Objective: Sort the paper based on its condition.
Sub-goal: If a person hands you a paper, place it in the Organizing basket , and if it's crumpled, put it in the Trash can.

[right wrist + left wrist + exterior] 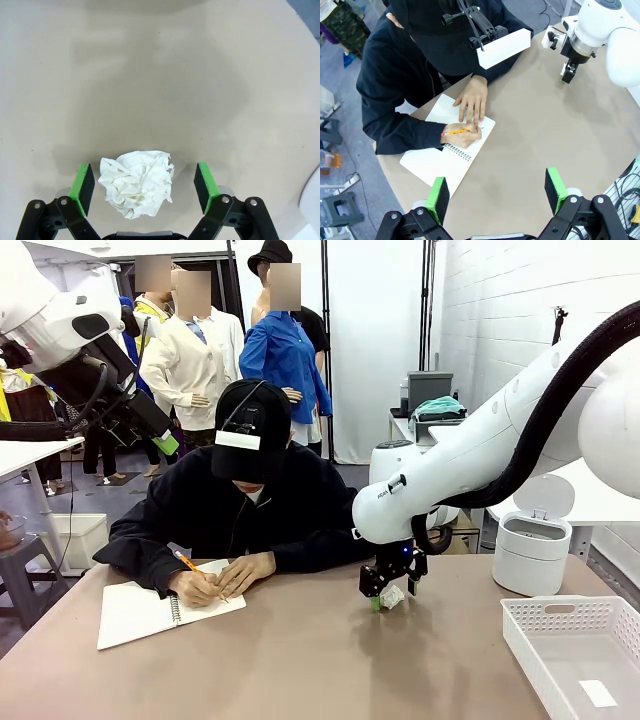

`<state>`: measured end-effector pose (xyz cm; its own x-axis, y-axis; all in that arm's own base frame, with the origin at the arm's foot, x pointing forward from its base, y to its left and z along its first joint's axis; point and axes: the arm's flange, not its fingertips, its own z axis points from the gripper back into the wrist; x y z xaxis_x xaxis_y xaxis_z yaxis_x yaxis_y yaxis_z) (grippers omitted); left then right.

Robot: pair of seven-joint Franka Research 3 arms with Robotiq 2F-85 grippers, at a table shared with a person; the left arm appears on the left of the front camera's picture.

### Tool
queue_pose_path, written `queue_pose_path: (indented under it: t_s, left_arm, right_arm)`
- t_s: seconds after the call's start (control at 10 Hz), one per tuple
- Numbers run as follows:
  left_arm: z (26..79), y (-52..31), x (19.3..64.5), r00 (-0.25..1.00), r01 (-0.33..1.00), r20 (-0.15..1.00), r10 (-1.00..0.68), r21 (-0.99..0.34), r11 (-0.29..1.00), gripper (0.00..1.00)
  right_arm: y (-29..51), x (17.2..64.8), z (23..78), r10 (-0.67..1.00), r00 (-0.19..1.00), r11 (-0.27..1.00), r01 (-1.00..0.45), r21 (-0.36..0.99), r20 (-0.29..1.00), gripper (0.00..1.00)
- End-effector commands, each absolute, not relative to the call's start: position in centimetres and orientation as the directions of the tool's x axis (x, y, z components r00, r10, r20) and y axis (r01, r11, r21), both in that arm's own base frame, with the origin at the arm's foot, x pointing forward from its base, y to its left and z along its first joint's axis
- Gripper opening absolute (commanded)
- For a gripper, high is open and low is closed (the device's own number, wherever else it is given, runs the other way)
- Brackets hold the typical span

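Paper ball (136,182) could get away from here. It is light and springy. When the two green pads (84,187) squeeze, it may pop out toward 12 o'clock in the right wrist view, where nothing blocks it. The ball sits closer to the pad at 7 o'clock than to the pad at 5 o'clock. So one pad would reach it first, and it could push the ball across the smooth table (160,75) and not pinch it. A grab that is too high may catch only a loose flap, and then the ball could fall on the way to its place. A grab that is too low could scrape the pads on the table.

The right gripper (144,169) is wide open, with one pad on each side of the ball, and it holds nothing. I cannot tell if the near pad touches the paper. The left gripper (497,192) is wide open too, high over the table, with nothing in it.

In the front view the ball lies on the table right under the right gripper, at 5 o'clock from the picture's middle. The white basket (575,640) is at 4 o'clock from the ball, well apart. The notebook (140,612) is far off at 9 o'clock, where a person (245,515) is writing.

The ball is white and scrunched up tight. It is lumpy, roundish and full of sharp folds. To me it belongs with the crumpled paper, not the flat sheets
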<state>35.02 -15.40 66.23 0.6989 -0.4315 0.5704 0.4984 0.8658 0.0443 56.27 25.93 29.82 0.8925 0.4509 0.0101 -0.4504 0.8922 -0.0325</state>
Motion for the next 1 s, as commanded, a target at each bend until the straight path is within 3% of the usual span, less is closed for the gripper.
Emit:
queue_pose_path:
  t_s: [0.0, 0.5, 0.9]
  left_arm:
    - [66.29, -15.25, 35.01, 0.697, 0.496, 0.57, -0.435, 0.054, 0.866, 1.0]
    - [66.29, -15.25, 35.01, 0.697, 0.496, 0.57, -0.435, 0.054, 0.866, 1.0]
    - [66.29, -15.25, 35.01, 0.697, 0.496, 0.57, -0.435, 0.054, 0.866, 1.0]
  right_arm:
    - [25.95, 56.36, 29.9, 0.453, 0.891, 0.891, -0.452, -0.036, 0.024, 1.0]
    - [25.93, 56.29, 29.84, 0.451, 0.892, 0.892, -0.451, -0.033, 0.012, 0.97]
    - [26.29, 56.45, 29.36, 0.454, 0.891, 0.891, -0.454, -0.019, 0.003, 0.68]
